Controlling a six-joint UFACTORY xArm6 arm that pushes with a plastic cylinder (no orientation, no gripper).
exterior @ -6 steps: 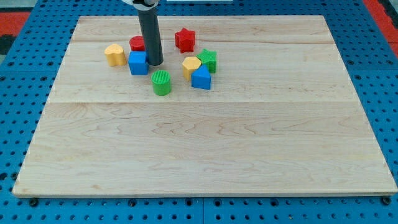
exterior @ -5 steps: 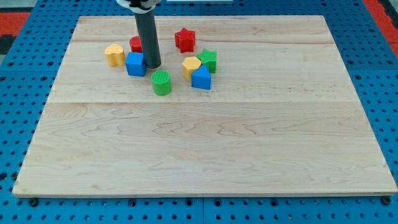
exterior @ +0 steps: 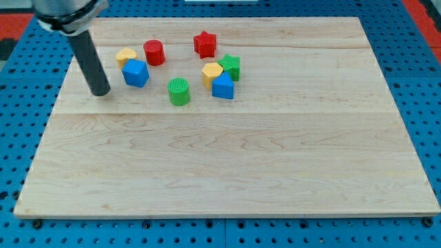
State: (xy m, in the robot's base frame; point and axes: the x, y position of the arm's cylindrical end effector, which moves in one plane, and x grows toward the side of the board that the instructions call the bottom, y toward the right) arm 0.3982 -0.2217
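Note:
My tip (exterior: pixel 100 92) rests on the wooden board (exterior: pixel 227 165) at the view's upper left, touching no block. The nearest block is a blue cube (exterior: pixel 136 73), a short way to the tip's right and turned at an angle. A yellow block (exterior: pixel 125 56) touches the cube's upper left, and a red cylinder (exterior: pixel 154 52) stands just beyond. A green cylinder (exterior: pixel 178 91) sits alone further right. A yellow hexagonal block (exterior: pixel 211 73), a blue block (exterior: pixel 222 87) and a green star-like block (exterior: pixel 231 66) huddle together. A red star (exterior: pixel 204 44) lies near the top.
The board lies on a blue perforated table (exterior: pixel 21 131). A red area (exterior: pixel 14 24) shows at the view's top left corner and another at the top right.
The rod swept from beside the red cylinder to the view's left and slightly down. The blue cube was shoved left against the yellow block and rotated. The red cylinder now shows fully.

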